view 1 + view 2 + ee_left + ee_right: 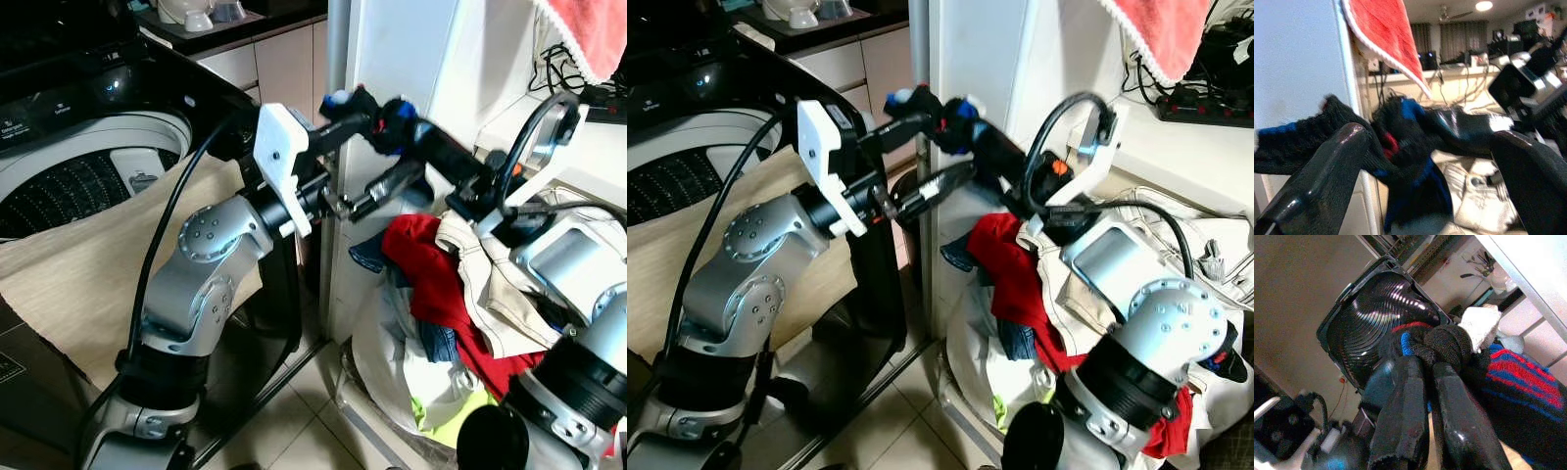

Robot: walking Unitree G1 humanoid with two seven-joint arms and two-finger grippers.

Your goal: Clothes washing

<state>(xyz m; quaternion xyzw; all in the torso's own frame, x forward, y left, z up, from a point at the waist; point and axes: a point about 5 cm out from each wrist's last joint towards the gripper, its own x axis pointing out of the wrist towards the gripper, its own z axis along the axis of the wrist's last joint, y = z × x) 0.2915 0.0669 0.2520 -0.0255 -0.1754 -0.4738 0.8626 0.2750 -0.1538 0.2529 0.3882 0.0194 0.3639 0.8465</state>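
A black sock (377,110) with blue and red stripes and a white tip hangs in the air in front of a white panel. My right gripper (392,119) reaches up from the lower right and is shut on it; the right wrist view shows both fingers (1415,396) pressed together on the knit. My left gripper (394,139) comes in from the left and stands open, one finger above and one below the sock. In the left wrist view the sock (1410,142) lies across the gap between the spread fingers (1327,176).
A top-loading washing machine (88,166) stands open at the left, with a beige cloth (78,264) draped over its front. A pile of laundry with a red garment (431,264) and cream clothes lies at the right. A red towel (598,29) hangs above.
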